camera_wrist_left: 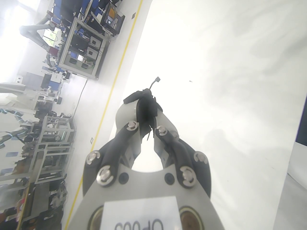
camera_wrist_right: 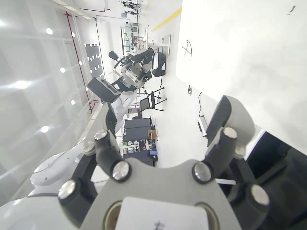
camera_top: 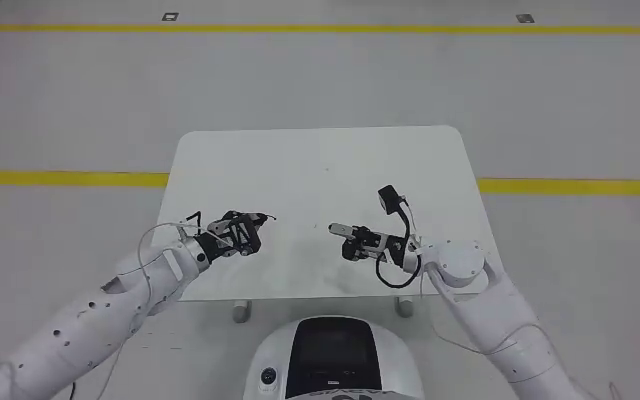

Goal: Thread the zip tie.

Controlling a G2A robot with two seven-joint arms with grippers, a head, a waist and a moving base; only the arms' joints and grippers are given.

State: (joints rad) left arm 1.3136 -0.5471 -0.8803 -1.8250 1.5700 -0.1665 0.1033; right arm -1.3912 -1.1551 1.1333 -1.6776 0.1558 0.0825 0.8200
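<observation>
A thin black zip tie (camera_wrist_left: 154,83) is pinched in my left gripper (camera_wrist_left: 146,98), which is shut on it. Its small square head sticks out past the fingertips, and a short tail hangs back between the fingers. In the top view the left gripper (camera_top: 248,232) hovers over the table's front left part, with the zip tie (camera_top: 266,217) poking out toward the middle. My right gripper (camera_top: 337,230) is over the front middle of the table, pointing at the left one, a short gap apart. The right gripper (camera_wrist_right: 165,113) is open with nothing between its fingers.
The white table (camera_top: 320,165) is bare except for a tiny dark speck (camera_wrist_left: 190,81) and some thin crossed dark lines (camera_wrist_right: 188,47) near one edge. A black camera (camera_top: 389,197) and cable ride on the right wrist. Yellow floor lines run behind the table.
</observation>
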